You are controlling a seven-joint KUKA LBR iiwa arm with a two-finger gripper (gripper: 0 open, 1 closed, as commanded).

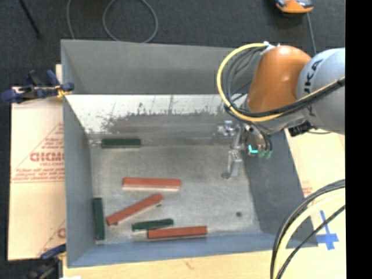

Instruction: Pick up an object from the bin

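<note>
Hand (234,165) over bare bin (192,158) floor, right of 3 red bars (151,183); spread or together, cannot tell.

In the grey metal bin (145,68), a dark green flat bar (121,143) lies along the back wall at the left. Nearer the front, a reddish-brown flat bar (151,183) lies left of the floor's middle, and a second reddish-brown bar (133,209) lies slanted just in front of it. Another dark green bar (99,218) lies along the left wall. A short dark green bar (152,225) lies near the front wall, with a third reddish-brown bar (176,232) just in front of it. The end effector (232,171) hangs over bare floor to the right, well apart from every bar.
</note>
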